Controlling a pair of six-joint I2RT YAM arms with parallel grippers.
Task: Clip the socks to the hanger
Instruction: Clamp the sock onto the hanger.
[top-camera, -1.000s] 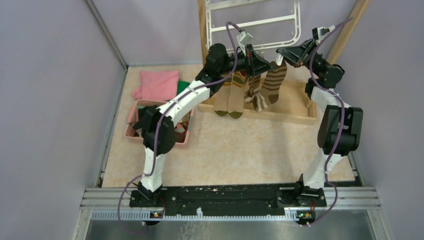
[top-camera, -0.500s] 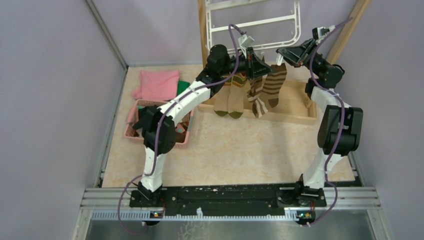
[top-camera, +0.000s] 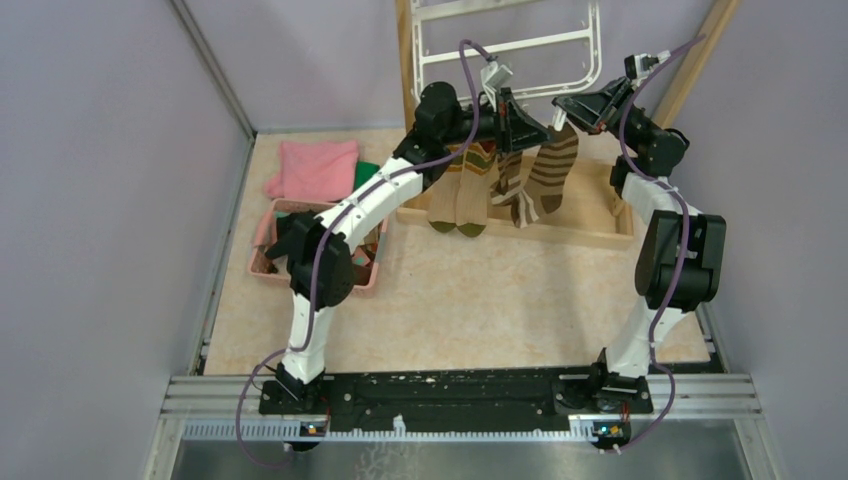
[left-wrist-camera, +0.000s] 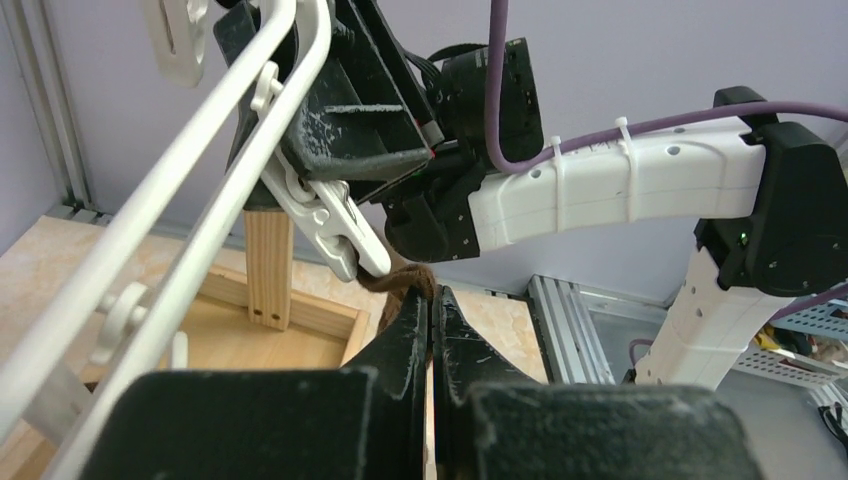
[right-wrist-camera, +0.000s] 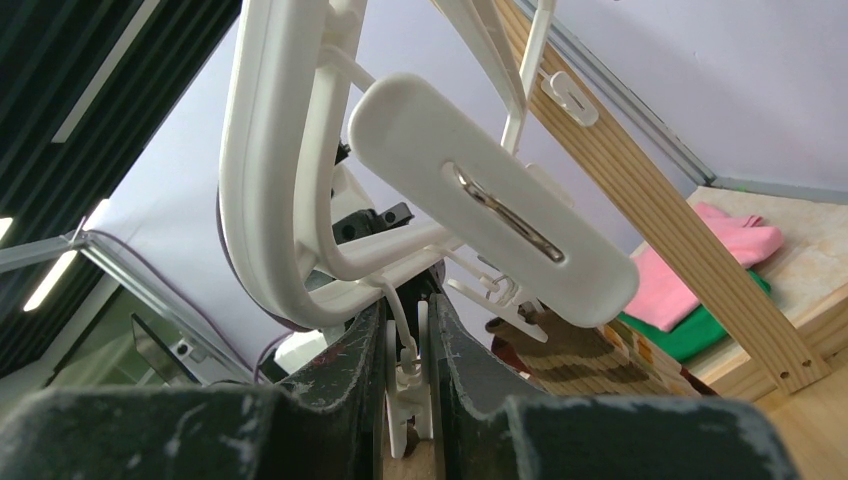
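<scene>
The left gripper (left-wrist-camera: 430, 300) is closed tight on a brown sock (left-wrist-camera: 405, 282), held up at the far side under the white hanger (right-wrist-camera: 270, 150); a clip (right-wrist-camera: 408, 410) is pinched by the right gripper (right-wrist-camera: 406, 318), probably to open its mouth for the cuff

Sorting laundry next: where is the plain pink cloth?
Top view: the plain pink cloth lies far left on the table, behind the pink plastic basket, beside the green cloth.

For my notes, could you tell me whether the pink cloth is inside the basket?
No, the pink cloth lies on the table behind the basket.
</scene>
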